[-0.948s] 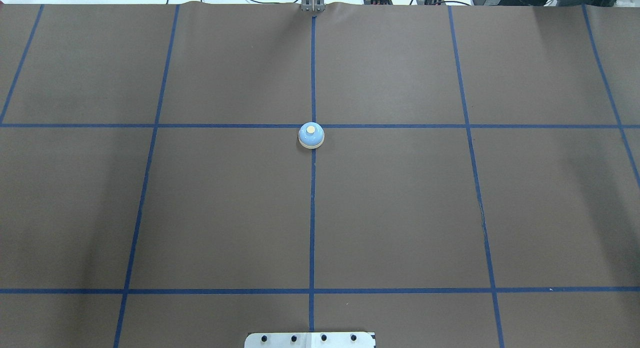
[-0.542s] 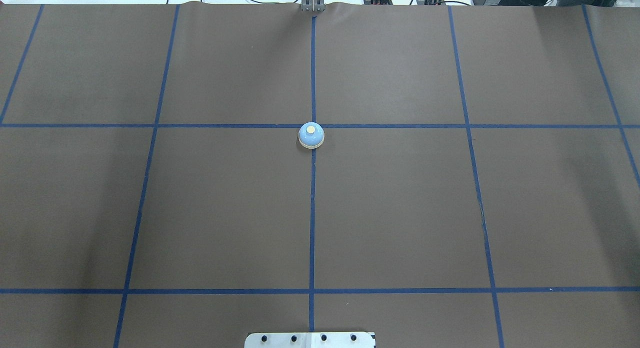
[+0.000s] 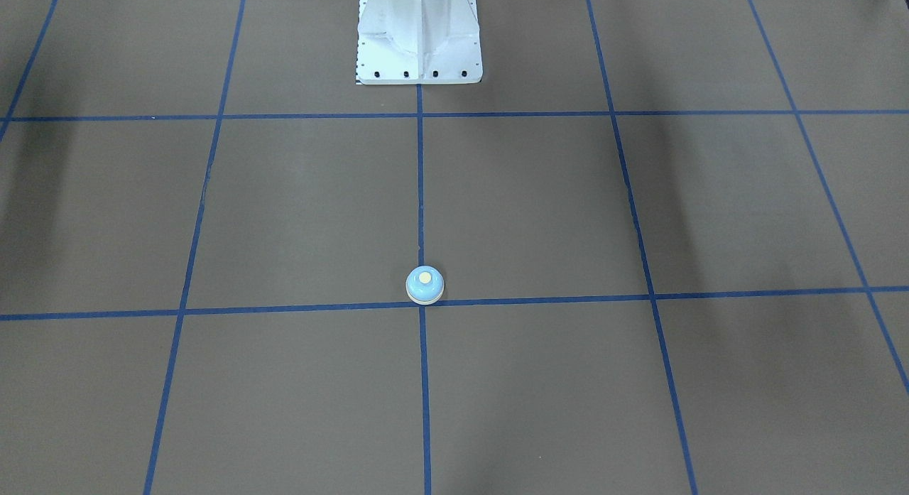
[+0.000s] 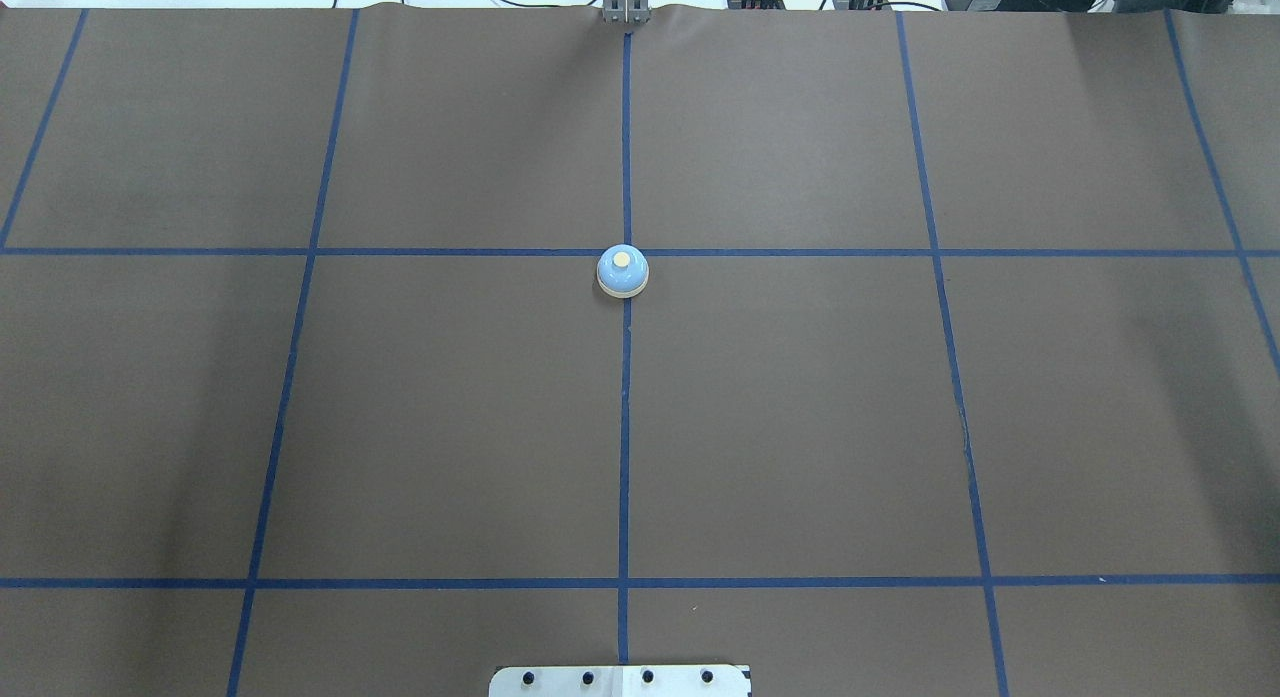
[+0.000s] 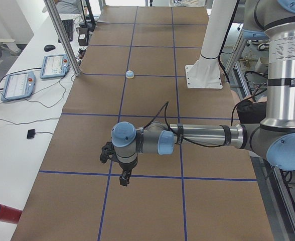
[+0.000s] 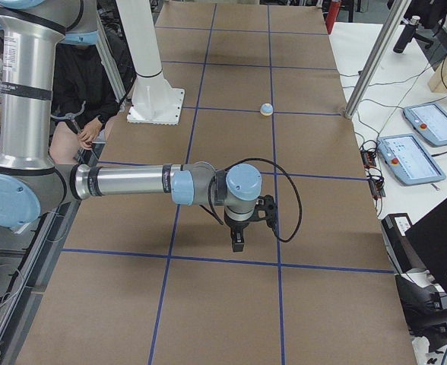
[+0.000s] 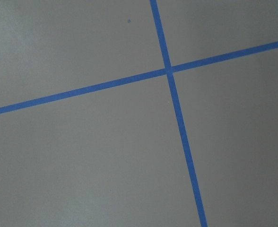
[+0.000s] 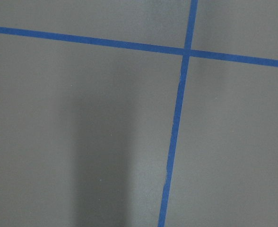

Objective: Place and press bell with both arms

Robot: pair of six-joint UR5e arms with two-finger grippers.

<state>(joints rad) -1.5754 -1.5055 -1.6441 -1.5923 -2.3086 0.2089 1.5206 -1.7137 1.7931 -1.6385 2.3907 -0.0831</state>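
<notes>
Front-facing view: the bell (image 3: 425,285) stands upright at mid-width of the table (image 3: 639,197), further from the robot's edge than from the operators' edge. It touches the robot's side of a tape (image 3: 284,307) crossing. The pedestal (image 3: 419,33) is at the robot's edge. No arm shows.

Overhead view: the bell (image 4: 622,271) is alone on the centre line, button up, with nothing near it.

Left side view: the left arm (image 5: 197,136) reaches out low towards the table's left end. The left gripper (image 5: 123,178) points down over the table, well apart from the bell (image 5: 130,74). I cannot tell how its jaws stand.

Right side view: the right arm (image 6: 125,182) mirrors this towards the right end. The right gripper (image 6: 239,242) is also well apart from the bell (image 6: 266,109), and again I cannot tell the jaws' state.

Wrist views: both show only table and crossing tape, with no bell and no fingers.

Judgement: the bell stands on a central spot, so the placing looks either done or not needed, and I cannot tell which. No pressing is in hand. To press, each arm would have to travel in from its end of the table to the button.
</notes>
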